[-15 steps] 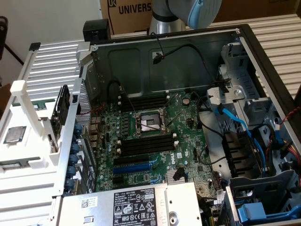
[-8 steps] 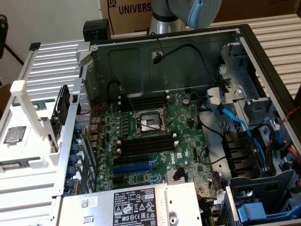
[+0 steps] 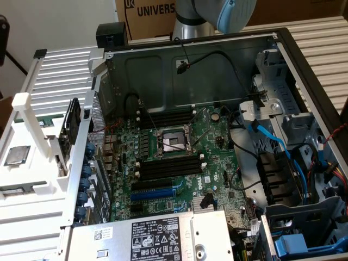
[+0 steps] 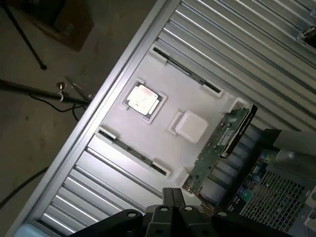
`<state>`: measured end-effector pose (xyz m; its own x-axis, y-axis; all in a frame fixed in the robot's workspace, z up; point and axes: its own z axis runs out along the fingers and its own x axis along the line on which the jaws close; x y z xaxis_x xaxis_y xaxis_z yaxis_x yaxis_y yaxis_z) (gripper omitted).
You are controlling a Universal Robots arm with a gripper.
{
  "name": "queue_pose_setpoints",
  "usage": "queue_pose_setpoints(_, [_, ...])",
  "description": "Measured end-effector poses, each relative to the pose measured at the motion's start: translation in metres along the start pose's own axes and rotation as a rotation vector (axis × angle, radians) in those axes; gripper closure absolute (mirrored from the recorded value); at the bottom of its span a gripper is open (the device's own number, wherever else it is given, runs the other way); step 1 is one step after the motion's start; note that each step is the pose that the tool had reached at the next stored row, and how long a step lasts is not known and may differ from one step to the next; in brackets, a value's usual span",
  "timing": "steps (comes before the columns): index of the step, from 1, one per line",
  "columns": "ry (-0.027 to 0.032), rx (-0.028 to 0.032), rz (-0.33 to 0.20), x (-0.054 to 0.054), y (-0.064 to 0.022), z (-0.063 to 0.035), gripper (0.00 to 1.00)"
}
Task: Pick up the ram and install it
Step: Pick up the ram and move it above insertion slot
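1. Ext view: robot arm (image 3: 217, 13) sits at the top, behind the open PC case (image 3: 283, 49).
2. Ext view: motherboard (image 3: 217, 157) lies flat in the case. Black mem slots (image 3: 168, 166) w/ white end clips run on both sides of the CPU socket (image 3: 171, 142). The blue slot (image 3: 155, 193) is just below them.
3. Ext view: the ram (image 3: 72, 124) stands on edge in the white tray (image 3: 32, 179), on the ext view's left. It is outside the case and well apart from the slots. A loose CPU chip (image 3: 17, 155) lies flat on the tray.
4. Wrist view: the gripper (image 4: 172, 197) hangs above the tray (image 4: 197, 98), apart from everything. Open or closed: can't tell.
5. Wrist view: ram (image 4: 217, 148) is upright on its long edge, two thin sticks in holders at opposite tray edges. The CPU chip (image 4: 143, 98) sits in its pocket, apart from the ram.
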<state>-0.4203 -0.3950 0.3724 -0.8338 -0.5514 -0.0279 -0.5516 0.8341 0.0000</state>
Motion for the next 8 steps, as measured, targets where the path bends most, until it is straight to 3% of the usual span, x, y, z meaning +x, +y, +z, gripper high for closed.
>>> queue_pose_setpoints(8, [0.0002,-0.0040,-0.146,0.0000,0.0000,0.0000,0.90])
